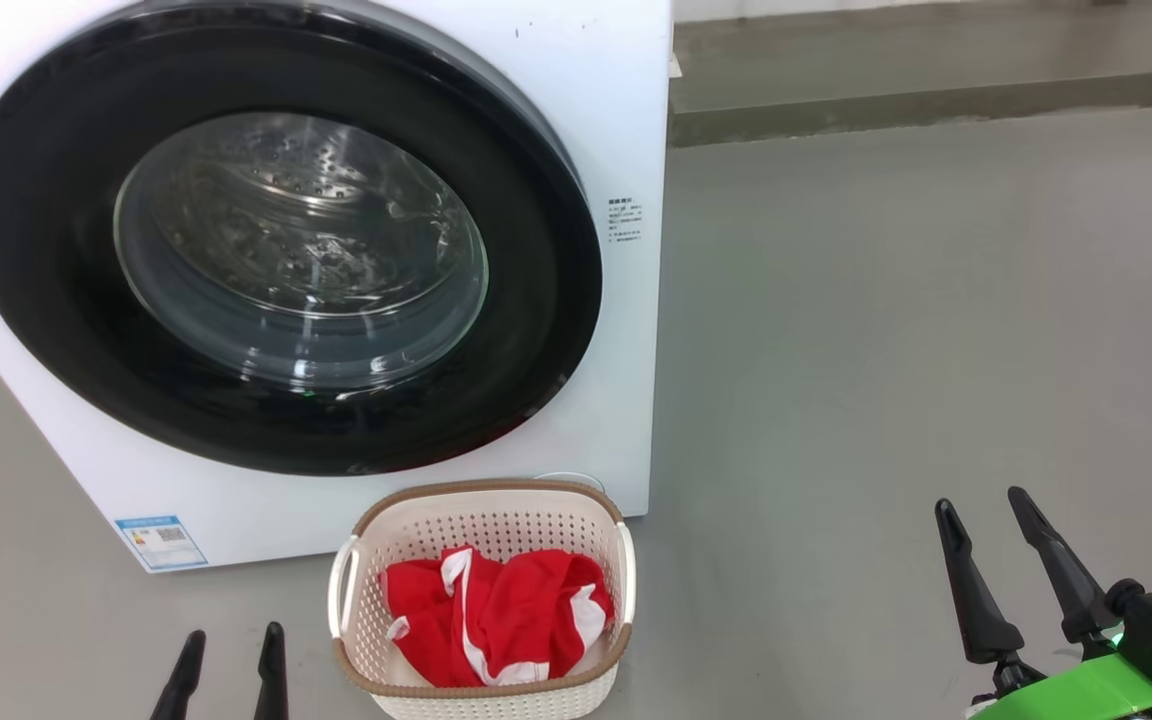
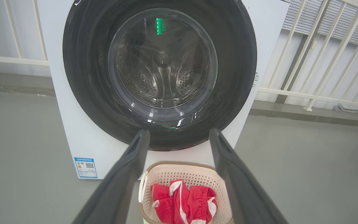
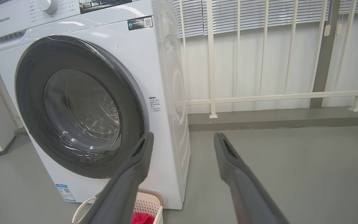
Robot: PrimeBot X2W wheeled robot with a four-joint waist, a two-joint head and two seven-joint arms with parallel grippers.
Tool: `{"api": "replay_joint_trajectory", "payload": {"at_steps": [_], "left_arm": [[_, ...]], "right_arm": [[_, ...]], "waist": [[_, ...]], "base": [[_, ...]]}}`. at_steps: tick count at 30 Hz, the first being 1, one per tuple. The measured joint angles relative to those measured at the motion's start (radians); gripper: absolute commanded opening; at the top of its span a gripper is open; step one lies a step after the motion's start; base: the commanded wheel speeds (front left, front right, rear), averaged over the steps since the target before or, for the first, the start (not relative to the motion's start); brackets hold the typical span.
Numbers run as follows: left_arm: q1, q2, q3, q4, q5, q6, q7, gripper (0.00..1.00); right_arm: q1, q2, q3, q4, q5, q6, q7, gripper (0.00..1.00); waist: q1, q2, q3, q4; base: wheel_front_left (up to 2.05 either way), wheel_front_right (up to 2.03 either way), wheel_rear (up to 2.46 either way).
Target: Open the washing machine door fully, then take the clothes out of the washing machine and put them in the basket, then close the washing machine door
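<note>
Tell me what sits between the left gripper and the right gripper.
In the head view, the basket holding the clothes, nearer the left gripper; from it to the right gripper, bare grey floor.

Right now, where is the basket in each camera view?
Head view: basket, bottom centre, before the washing machine.
Left wrist view: bottom centre, between the fingers of the left claw.
Right wrist view: bottom edge, left of centre, partly behind a finger of the right claw.
Shared landmark: the blue sticker, left of the basket.
</note>
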Motion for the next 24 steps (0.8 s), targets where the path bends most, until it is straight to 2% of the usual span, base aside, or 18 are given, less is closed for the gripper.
{"api": "replay_joint_trajectory", "payload": {"at_steps": [21,22,24], "left_arm": [[0.017,0.000,0.004,0.000,0.024,0.000,0.000,1.00],[0.017,-0.001,0.003,0.004,0.031,0.001,0.001,0.00],[0.020,-0.008,0.002,0.032,0.029,0.001,0.006,0.00]], "right_arm": [[0.013,0.003,-0.002,-0.003,0.000,0.000,0.000,1.00],[0.013,0.004,-0.001,0.001,-0.001,0.000,0.000,0.00],[0.019,0.013,0.003,0.028,-0.001,0.000,0.001,0.00]], "waist": [[0.0000,0.0000,-0.003,0.014],[0.0000,0.0000,-0.002,0.014],[0.0000,0.0000,-0.002,0.014]], "base": [[0.00,0.00,0.00],[0.00,0.00,0.00],[0.00,0.00,0.00]]}}
